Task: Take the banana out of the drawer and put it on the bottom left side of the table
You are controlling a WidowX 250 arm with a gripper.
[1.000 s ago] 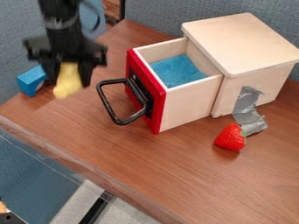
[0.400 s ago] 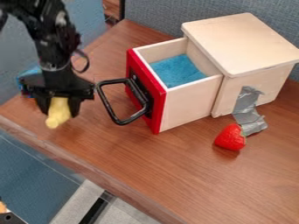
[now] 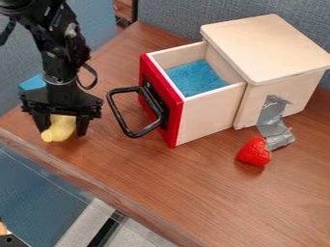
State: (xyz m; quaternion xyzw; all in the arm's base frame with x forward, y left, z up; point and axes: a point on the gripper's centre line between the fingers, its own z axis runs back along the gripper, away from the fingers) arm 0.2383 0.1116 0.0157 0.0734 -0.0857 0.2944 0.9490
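The gripper [image 3: 62,131] is low over the left end of the table, to the left of the drawer handle. Its fingers stand apart, open around the yellow banana [image 3: 59,129]. The banana lies tilted between them at the table surface, near the left front edge, its narrow end pointing to the lower left. The drawer [image 3: 209,109] is pulled out from its wooden box, with a red front, a black handle and a blue bottom.
On the right, the wooden box [image 3: 268,48] has grey tape on its side. A red strawberry [image 3: 254,151] lies in front of it. Behind the gripper is a blue object [image 3: 32,83]. The table's front edge [image 3: 97,187] slants down to the right.
The gripper has come down and slightly left with the banana to the table. Since the last earlier frame its fingers have spread a little, and the banana has tipped over flatter.
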